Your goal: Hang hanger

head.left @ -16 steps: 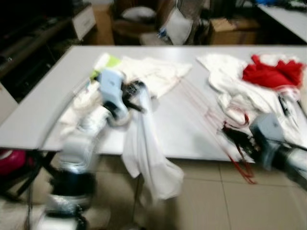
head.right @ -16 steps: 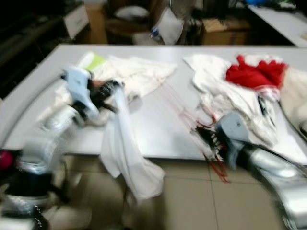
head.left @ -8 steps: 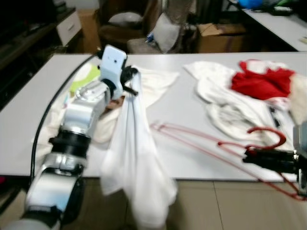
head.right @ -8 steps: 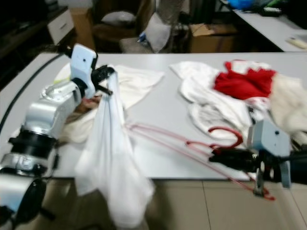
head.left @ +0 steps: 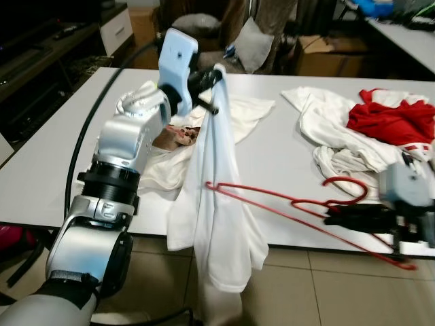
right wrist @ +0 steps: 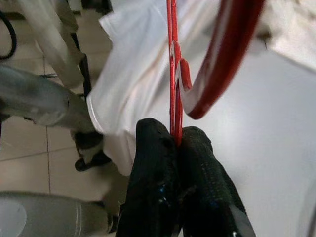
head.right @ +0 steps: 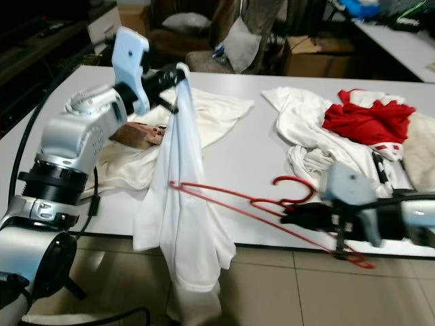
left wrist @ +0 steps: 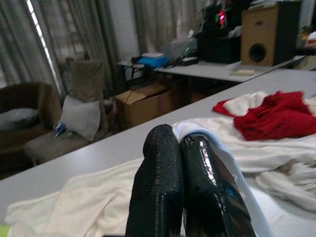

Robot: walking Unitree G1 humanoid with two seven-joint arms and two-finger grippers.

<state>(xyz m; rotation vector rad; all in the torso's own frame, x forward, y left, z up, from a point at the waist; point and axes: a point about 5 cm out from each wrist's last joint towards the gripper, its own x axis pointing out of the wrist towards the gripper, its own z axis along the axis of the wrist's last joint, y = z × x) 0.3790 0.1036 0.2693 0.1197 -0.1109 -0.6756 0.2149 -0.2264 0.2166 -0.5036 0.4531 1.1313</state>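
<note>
A thin red wire hanger (head.left: 285, 202) sits at the centre right of the left eye frame, lying almost level just above the near edge of the grey worktop (head.left: 272, 149). Its hook curls upward near the right side, and its far corner reaches left to touch the hanging white garment (head.left: 214, 204). The right gripper (head.left: 340, 216), at the lower right of the frame, is clenched on the hanger just below the hook; the right wrist view shows the two black fingers (right wrist: 153, 163) pressed together with the red wires pinched between them.

The white garment hangs in a long drape from the upper centre of the frame down past the worktop's front edge towards the tiled floor (head.left: 306, 285). The left gripper (head.left: 212, 80), raised at the upper left centre, is clamped on the garment's top edge; in the left wrist view its fingers (left wrist: 163, 177) are closed with a fold of white cloth caught beside them.

Behind the left arm, on the left of the worktop, lies a spread cream garment (head.left: 238, 112) with a small brown patterned item (head.left: 180, 136) on it. At the upper right of the worktop is a heap of white clothes (head.left: 340, 136) with a red garment (head.left: 387, 119) on top. Beyond the worktop, at the top of the frame, stand a chair with a grey cushion (head.left: 255, 44) and cardboard boxes (head.left: 326, 54).
</note>
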